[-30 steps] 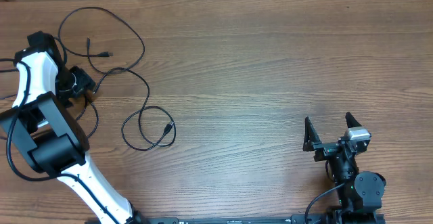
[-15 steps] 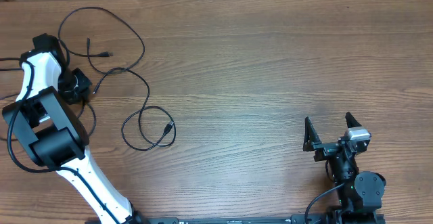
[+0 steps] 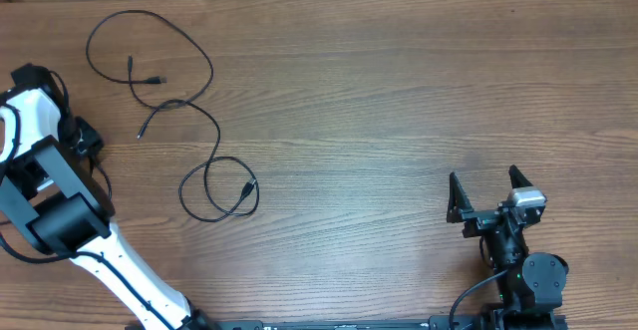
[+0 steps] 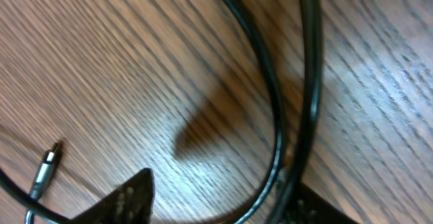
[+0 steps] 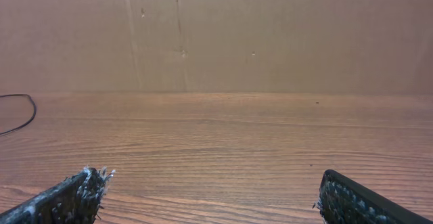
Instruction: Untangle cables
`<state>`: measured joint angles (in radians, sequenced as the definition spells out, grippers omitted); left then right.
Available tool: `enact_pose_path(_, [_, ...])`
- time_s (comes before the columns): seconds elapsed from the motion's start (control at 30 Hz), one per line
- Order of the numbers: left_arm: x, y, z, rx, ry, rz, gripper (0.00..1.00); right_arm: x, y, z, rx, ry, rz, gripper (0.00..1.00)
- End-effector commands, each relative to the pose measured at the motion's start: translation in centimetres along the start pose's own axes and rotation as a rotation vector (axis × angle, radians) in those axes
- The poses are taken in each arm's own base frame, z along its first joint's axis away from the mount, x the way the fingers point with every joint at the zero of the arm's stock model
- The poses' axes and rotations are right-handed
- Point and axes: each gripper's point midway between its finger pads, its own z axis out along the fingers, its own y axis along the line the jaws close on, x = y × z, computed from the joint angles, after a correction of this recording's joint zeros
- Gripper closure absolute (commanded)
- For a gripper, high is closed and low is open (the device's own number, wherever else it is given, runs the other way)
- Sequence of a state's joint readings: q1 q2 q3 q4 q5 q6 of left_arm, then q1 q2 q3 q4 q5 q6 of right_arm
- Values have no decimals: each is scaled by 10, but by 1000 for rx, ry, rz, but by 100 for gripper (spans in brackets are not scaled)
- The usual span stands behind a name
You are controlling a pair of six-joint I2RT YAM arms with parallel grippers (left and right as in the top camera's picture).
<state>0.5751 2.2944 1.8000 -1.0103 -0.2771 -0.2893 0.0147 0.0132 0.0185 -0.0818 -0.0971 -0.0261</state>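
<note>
Several cables (image 3: 189, 111) loop by the table's (image 3: 399, 101) left edge; a blind sweep could snag them. Right gripper (image 3: 488, 192) wide, empty; left gripper (image 3: 86, 139) indeterminate.

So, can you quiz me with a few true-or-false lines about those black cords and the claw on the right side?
1. The right gripper is open and holds nothing. True.
2. The cables lie on the right half of the table. False: they lie on its left part.
3. The right gripper touches a cable. False: it stands well away from all of them.
4. The left wrist view shows a small metal plug at a cable's end. True.
</note>
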Motion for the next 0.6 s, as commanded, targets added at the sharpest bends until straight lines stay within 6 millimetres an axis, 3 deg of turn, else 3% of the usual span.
enact_pose_path(0.0, [-3,-28,2,68,21,27,35,3,-1,0,5,2,-5,0])
enact_pose_path(0.13, [-16,-77,-41,243,-20,105,32,3,-1,0,5,2,-5,0])
enact_pose_path(0.27, [-13,-130,-80,390,-62,207,32,3,-1,0,5,2,-5,0])
enact_pose_path(0.57, [25,-226,-118,459,-165,434,33,3,-1,0,5,2,-5,0])
